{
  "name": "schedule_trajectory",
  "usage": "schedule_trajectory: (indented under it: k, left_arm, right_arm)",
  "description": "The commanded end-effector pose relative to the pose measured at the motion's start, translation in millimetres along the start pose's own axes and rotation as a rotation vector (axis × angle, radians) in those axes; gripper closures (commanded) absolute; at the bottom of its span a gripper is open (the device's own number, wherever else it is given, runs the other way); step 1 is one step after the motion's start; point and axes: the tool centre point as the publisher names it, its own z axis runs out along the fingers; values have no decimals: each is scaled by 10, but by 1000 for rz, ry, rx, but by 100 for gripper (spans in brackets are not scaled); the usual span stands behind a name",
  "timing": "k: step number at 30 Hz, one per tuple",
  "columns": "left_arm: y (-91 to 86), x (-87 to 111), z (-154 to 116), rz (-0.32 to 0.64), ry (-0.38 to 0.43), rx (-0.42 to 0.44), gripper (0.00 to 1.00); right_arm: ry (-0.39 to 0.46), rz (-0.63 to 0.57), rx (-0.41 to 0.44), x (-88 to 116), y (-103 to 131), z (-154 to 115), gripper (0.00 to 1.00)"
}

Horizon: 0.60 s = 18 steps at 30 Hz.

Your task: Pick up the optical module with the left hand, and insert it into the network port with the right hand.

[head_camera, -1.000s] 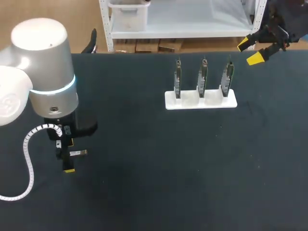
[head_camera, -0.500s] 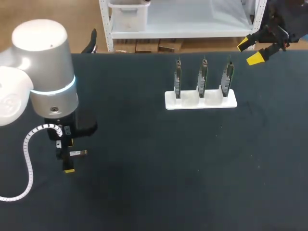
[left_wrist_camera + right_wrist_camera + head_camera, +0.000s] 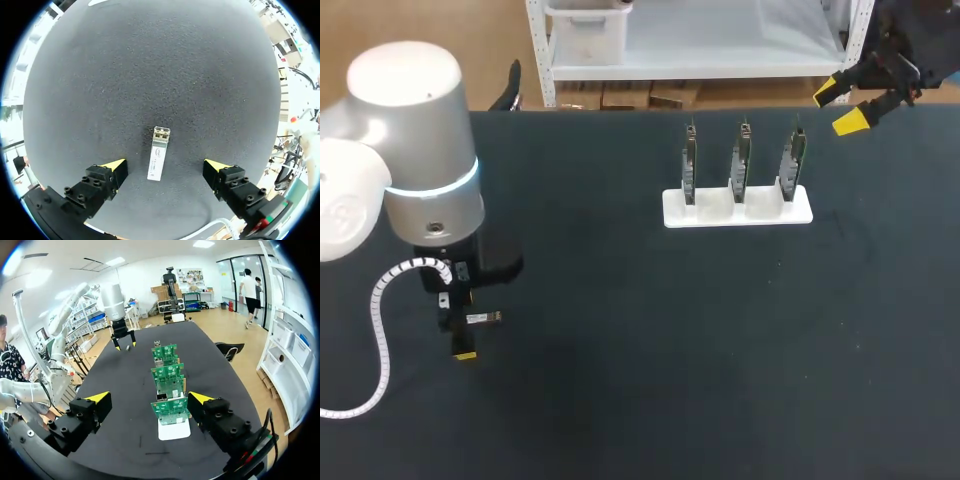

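The optical module [image 3: 483, 318], a small silver bar, lies flat on the black table at the left. My left gripper [image 3: 460, 322] hangs over it, open; in the left wrist view the module [image 3: 157, 160] lies between the spread yellow-tipped fingers, touching neither, and the gripper [image 3: 165, 167] straddles it. The network ports sit on three upright green boards in a white stand [image 3: 737, 208] at the back middle. My right gripper [image 3: 844, 106] is open at the far right back edge, apart from the stand; from its own wrist view the gripper [image 3: 148, 399] faces the row of boards [image 3: 170, 410] end on.
A white coiled cable [image 3: 378, 330] hangs from my left arm over the table's left side. The black table [image 3: 670, 340] stretches bare between the module and the stand.
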Motion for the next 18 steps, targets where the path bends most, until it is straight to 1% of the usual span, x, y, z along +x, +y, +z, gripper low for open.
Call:
schedule_trajectory:
  k: [1,2,3,4,5,6,18]
  left_arm:
    - [27,-1,93,3,-3,16,0]
    - [25,-1,106,5,-2,22,0]
    - [23,-2,116,6,-3,23,18]
    - [19,-3,124,5,-1,26,53]
    - [17,-3,131,5,-1,28,66]
    - [16,-2,135,6,-2,29,100]
    - [31,9,133,-6,6,24,100]
  right_arm:
    - [0,-1,4,1,16,5,0]
    - [0,-1,4,1,16,5,0]
    - [0,-1,4,1,16,5,0]
    - [0,-1,4,1,16,5,0]
    - [0,-1,4,1,16,5,0]
    - [0,-1,4,1,16,5,0]
    - [0,-1,4,1,16,5,0]
